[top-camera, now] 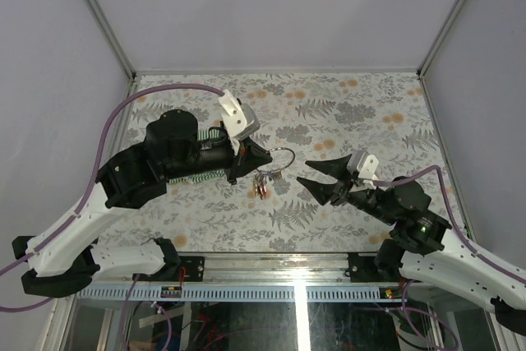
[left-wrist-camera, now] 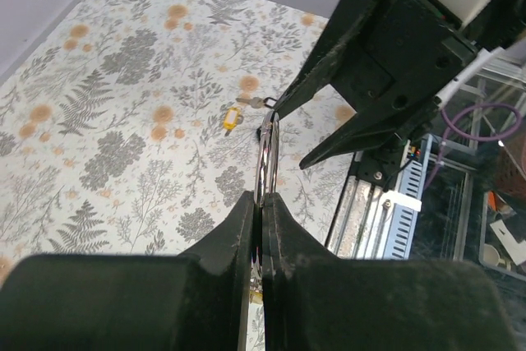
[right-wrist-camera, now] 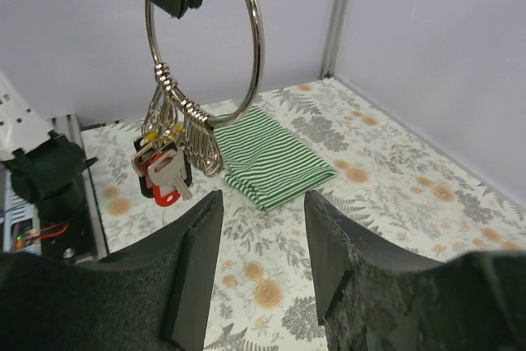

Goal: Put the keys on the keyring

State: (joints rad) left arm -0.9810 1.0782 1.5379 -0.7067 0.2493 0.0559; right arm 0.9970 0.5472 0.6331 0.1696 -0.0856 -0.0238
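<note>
My left gripper (top-camera: 257,159) is shut on the keyring (top-camera: 280,159), a silver wire loop held upright above the table. In the left wrist view the ring (left-wrist-camera: 268,158) stands edge-on out of the shut fingertips (left-wrist-camera: 246,207). Several keys (right-wrist-camera: 165,164) with red, yellow and black heads hang from the ring (right-wrist-camera: 251,34) on small loops; they also show in the top view (top-camera: 263,184). One yellow-tagged key (left-wrist-camera: 233,117) hangs from the ring with the others. My right gripper (top-camera: 317,173) is open and empty, just right of the ring, pointing at it (right-wrist-camera: 263,232).
A folded green-and-white striped cloth (right-wrist-camera: 273,158) lies on the floral table cover left of the ring, partly under the left arm (top-camera: 202,173). Grey walls close in the far and side edges. A metal rail (top-camera: 271,265) runs along the near edge.
</note>
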